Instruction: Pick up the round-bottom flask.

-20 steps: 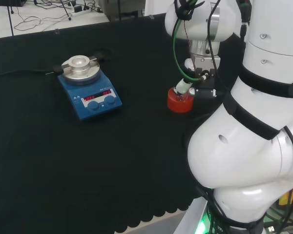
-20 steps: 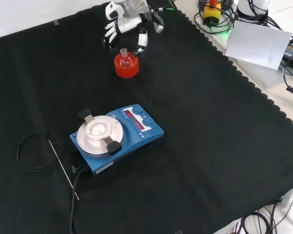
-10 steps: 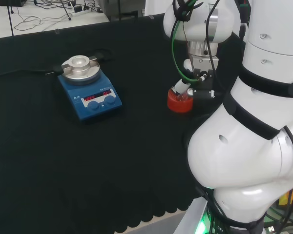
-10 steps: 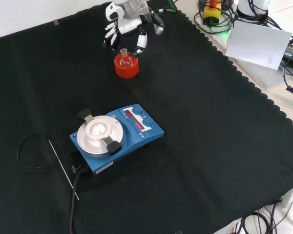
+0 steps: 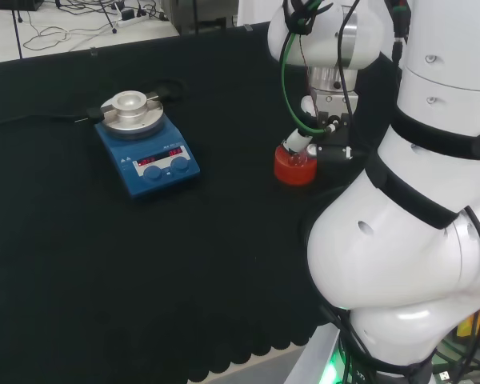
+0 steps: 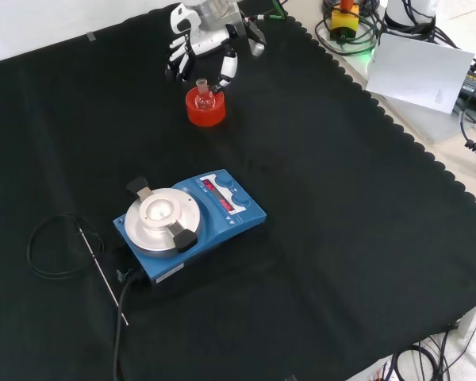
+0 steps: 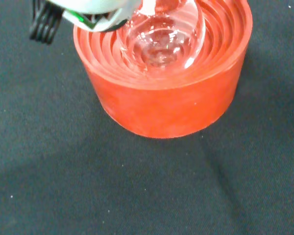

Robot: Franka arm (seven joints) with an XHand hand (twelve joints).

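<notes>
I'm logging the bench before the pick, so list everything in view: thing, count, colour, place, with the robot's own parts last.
Round-bottom flask: one, clear glass, seated in the red stand, neck up.
Stand: one, red ribbed ring, far part of the cloth in the front view.
Stirrer plate: one, blue with a round silver top, mid-cloth in the front view.
Probe rod: one, thin metal, left of the plate in the front view.
Cable: one, black, looped by the rod.
Cloth: one, black, covering the bench.
Hand: one, black and white, just behind the flask in the front view, fingers pointing down either side of the neck, not closed on it.
Arm: one, white, right of the head view.
</notes>
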